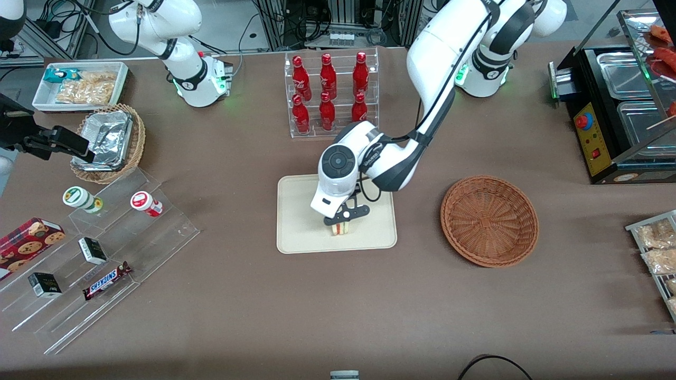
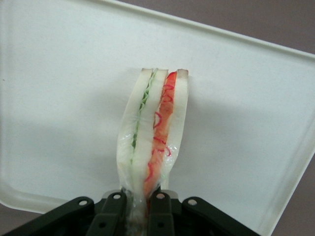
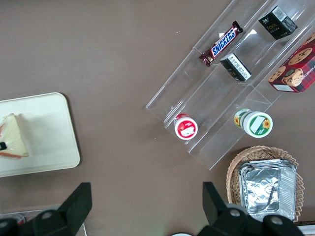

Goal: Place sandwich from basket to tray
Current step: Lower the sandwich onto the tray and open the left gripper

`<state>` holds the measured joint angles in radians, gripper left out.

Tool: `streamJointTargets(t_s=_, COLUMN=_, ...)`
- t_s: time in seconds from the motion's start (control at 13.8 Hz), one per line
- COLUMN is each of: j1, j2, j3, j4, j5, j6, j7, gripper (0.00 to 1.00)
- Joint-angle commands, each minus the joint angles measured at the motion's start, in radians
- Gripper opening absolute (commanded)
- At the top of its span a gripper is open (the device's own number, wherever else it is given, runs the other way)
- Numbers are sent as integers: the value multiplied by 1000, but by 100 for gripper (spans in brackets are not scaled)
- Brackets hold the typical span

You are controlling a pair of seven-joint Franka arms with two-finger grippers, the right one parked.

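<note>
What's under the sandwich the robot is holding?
The cream tray lies under the sandwich, which the gripper pinches at one end. Whether the sandwich already touches the tray cannot be told. The brown basket has nothing inside.

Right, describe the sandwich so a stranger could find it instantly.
Find the cream tray at the table's middle, in front of the red bottles. The gripper over it is shut on the sandwich, a pale bread wedge striped red and green, the tray's only item.
</note>
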<state>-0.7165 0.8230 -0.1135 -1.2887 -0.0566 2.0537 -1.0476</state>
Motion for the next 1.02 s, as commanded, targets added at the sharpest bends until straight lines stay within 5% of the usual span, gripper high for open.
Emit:
streamJointTargets(t_s=0.0, j1=-14, j2=30, j3=5, j4=61, j5=-2, j6=-35, j7=-23, gripper=4)
streamJointTargets(t_s=0.22, j1=-15, j2=39, j3=5, j4=61, j5=6, j6=-32, j7=-20, gripper=9)
streamJointTargets(t_s=0.29, j1=-15, j2=39, j3=5, j4=61, j5=6, j6=-32, j7=-20, gripper=23)
streamJointTargets(t_s=0.44, j1=-21, j2=36, j3=5, j4=57, j5=9, j6=-33, j7=-23, gripper=100)
streamJointTargets(t_s=0.94, j1=-31, j2=-70, j3=9, j4=58, j5=73, j6=-139, j7=-16, gripper=100)
